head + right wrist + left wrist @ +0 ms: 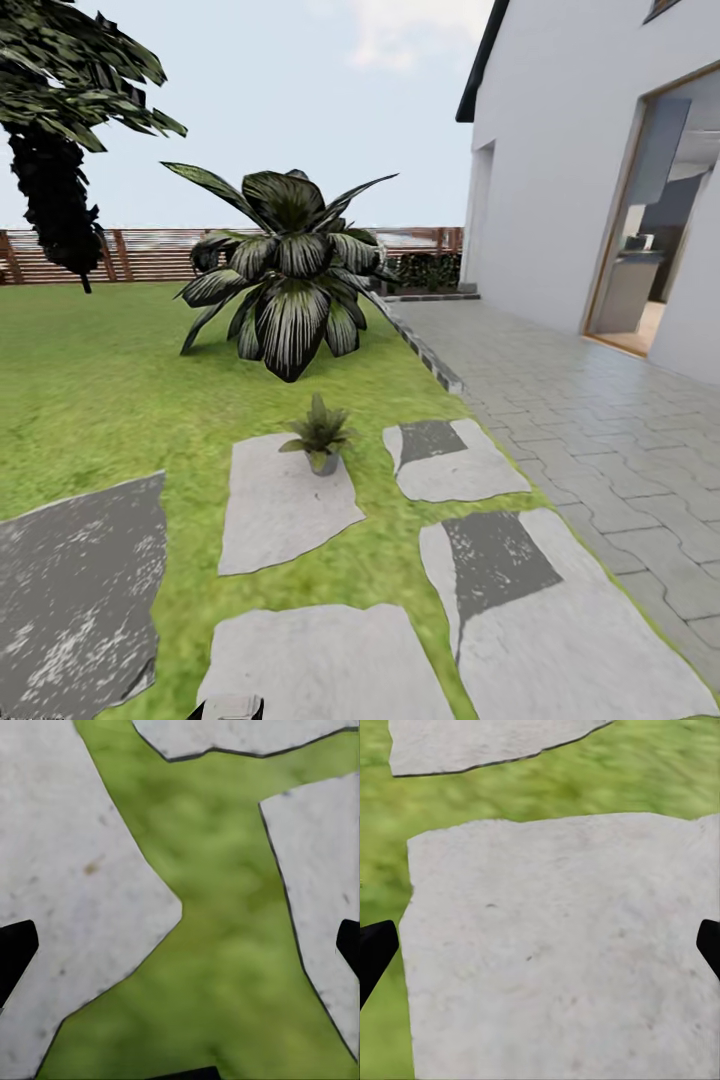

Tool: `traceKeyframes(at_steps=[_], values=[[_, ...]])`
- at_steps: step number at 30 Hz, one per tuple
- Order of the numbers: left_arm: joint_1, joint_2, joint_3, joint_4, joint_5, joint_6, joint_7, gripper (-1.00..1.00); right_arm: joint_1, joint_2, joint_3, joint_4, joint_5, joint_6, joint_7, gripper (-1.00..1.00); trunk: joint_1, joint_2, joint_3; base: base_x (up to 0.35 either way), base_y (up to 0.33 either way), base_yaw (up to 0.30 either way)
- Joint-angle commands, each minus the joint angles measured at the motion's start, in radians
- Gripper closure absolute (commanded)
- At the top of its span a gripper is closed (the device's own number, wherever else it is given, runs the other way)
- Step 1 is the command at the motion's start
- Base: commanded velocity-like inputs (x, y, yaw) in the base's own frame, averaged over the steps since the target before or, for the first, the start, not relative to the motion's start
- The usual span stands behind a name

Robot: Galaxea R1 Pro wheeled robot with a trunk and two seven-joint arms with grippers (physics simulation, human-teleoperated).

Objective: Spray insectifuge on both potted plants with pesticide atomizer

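One small potted plant [318, 432], a low rosette of pointed green leaves in a little grey pot, stands at the far end of a stone slab [283, 505] in the middle of the garden lawn [90, 400]. The pesticide atomizer and the second potted plant are out of view. In the left wrist view my left gripper [540, 952] is open, its black fingertips [373, 949] far apart over a pale slab [555, 945]. My right gripper [180, 952] is open too, above grass [217, 945] between slabs, with nothing between its fingers [15, 949].
A large plant with dark white-streaked fronds [290, 265] grows behind the small one. A dark palm [55, 150] stands at the left. The slatted wooden fence [140, 255] closes the back. Grey paving [600, 420] and the white house [580, 150] with an open doorway [650, 230] lie right.
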Motion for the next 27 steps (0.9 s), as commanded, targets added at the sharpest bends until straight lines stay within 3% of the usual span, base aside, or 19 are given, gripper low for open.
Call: traceKeyframes(at_steps=[1, 27], values=[[-0.001, 0.000, 0.000, 0.001, 0.000, -0.003, 0.000, -1.00, 0.000, 0.000, -0.002, 0.001, 0.000, -0.003, 0.000, -1.00, 0.000, 0.000, -0.001, 0.208, -0.183, 0.244], [-0.001, 0.000, 0.000, 0.001, -0.001, -0.003, 0.000, -1.00, 0.000, 0.000, -0.002, 0.001, 0.000, -0.003, 0.000, -1.00, 0.000, 0.000, -0.001, 0.199, -0.174, 0.244]])
